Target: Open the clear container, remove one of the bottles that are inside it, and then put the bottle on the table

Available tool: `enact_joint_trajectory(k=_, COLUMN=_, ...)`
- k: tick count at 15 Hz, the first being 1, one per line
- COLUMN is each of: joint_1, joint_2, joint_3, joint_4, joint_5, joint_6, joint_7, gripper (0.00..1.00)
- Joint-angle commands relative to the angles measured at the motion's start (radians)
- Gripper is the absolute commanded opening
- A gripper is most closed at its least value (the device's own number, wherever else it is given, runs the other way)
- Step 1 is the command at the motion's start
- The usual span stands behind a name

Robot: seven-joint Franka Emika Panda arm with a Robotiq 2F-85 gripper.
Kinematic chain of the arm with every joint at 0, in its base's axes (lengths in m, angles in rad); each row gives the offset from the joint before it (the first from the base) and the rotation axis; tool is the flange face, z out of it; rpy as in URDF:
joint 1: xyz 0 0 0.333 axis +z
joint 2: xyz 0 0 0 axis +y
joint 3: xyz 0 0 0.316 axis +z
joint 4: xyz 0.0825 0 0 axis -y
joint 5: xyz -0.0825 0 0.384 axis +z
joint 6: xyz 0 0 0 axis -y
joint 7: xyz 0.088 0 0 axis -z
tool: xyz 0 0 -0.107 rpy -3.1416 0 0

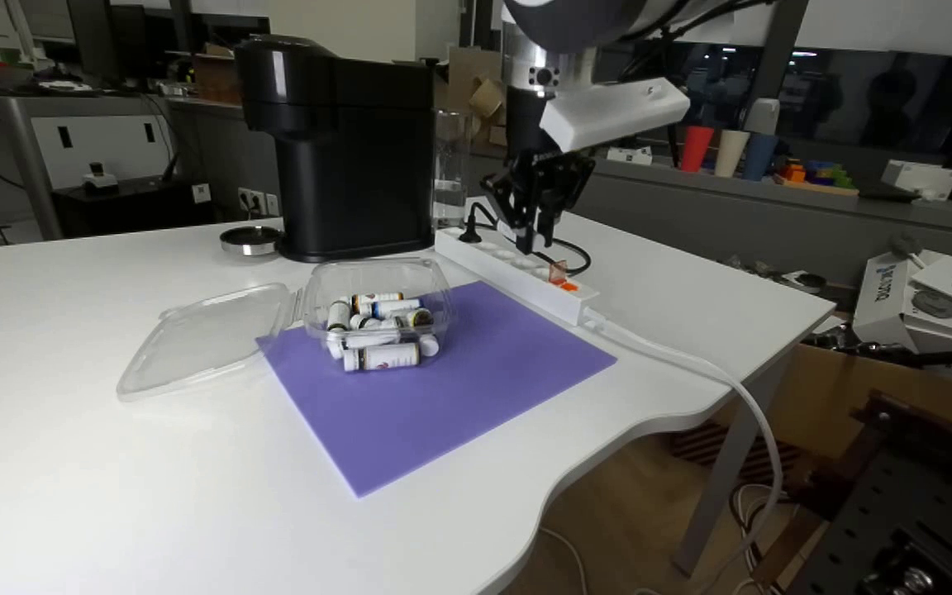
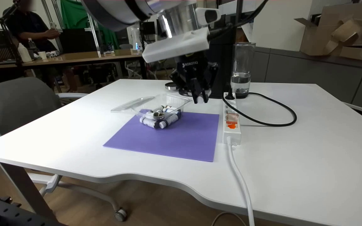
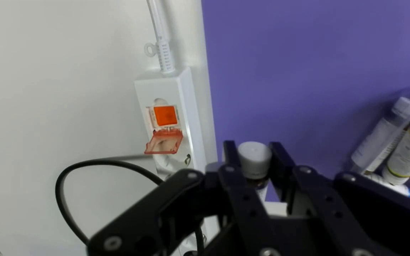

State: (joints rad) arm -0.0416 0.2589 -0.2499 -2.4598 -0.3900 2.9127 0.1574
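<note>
In an exterior view, your Robotiq gripper (image 1: 535, 240) hangs fingers-down above a long white power strip (image 1: 517, 277) beside a purple mat (image 1: 484, 380). To its left in the picture, the clear container (image 1: 410, 279) sits on the mat, its lid (image 1: 207, 343) folded right out to the side, lying mostly on the white table (image 1: 71, 471). A cluster of small white bottles (image 1: 389, 356) lies in the container. A black coffee machine (image 1: 352, 157) stands just behind.

In an exterior view, you see the gripper between the container and the strip, raised above the tabletop. Something white shows between its fingertips, probably the cap end of a bottle (image 2: 200, 99), though too small here to be sure. A clear water tank (image 2: 240, 78), part filled, stands near the strip's far end.

In the wrist view, you have that bottle clamped: a black finger lies on each side, the jaws parted only by it. Its white cap points toward the picture's top. The strip's orange switch (image 3: 165, 115) has a red see-through cover (image 3: 165, 141) beside it. A black cord (image 3: 101, 163) loops at left; more bottles lie at the right edge, partly cut off.
</note>
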Motion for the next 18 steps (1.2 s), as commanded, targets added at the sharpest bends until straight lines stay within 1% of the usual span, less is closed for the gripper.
enact_joint_trajectory(k=1, joint_1=-0.006, joint_2=0.095, joint_3=0.002, joint_4=0.006, joint_5=0.072, joint_6=0.111, joint_7=-0.011, gripper=0.07)
enact_joint_trajectory(k=2, joint_1=-0.009, joint_2=0.125, joint_3=0.009, joint_4=0.014, joint_5=0.102, joint_6=0.143, joint_7=-0.030, gripper=0.07)
enact_joint_trajectory(k=6, joint_1=-0.065, joint_2=0.212, joint_3=0.093, joint_4=0.042, joint_5=0.234, joint_6=0.227, joint_7=-0.128, gripper=0.07)
enact_joint_trajectory(k=9, joint_1=-0.106, joint_2=0.249, joint_3=0.145, joint_4=0.066, joint_5=0.280, joint_6=0.252, joint_7=-0.175, gripper=0.07)
enact_joint_trajectory(k=10, joint_1=-0.124, joint_2=0.255, joint_3=0.165, joint_4=0.073, joint_5=0.290, joint_6=0.249, joint_7=-0.188, gripper=0.51)
enact_joint_trajectory(k=11, joint_1=-0.137, joint_2=0.261, joint_3=0.178, joint_4=0.079, joint_5=0.296, joint_6=0.253, joint_7=-0.197, gripper=0.52)
enact_joint_trajectory(k=12, joint_1=-0.153, joint_2=0.261, joint_3=0.194, joint_4=0.083, joint_5=0.302, joint_6=0.253, joint_7=-0.205, gripper=0.57)
enact_joint_trajectory(k=16, joint_1=-0.179, joint_2=0.228, joint_3=0.227, joint_4=0.077, joint_5=0.310, joint_6=0.257, joint_7=-0.229, gripper=0.85)
enact_joint_trajectory(k=18, joint_1=-0.167, joint_2=0.201, joint_3=0.222, joint_4=0.068, joint_5=0.310, joint_6=0.256, joint_7=-0.226, gripper=0.99)
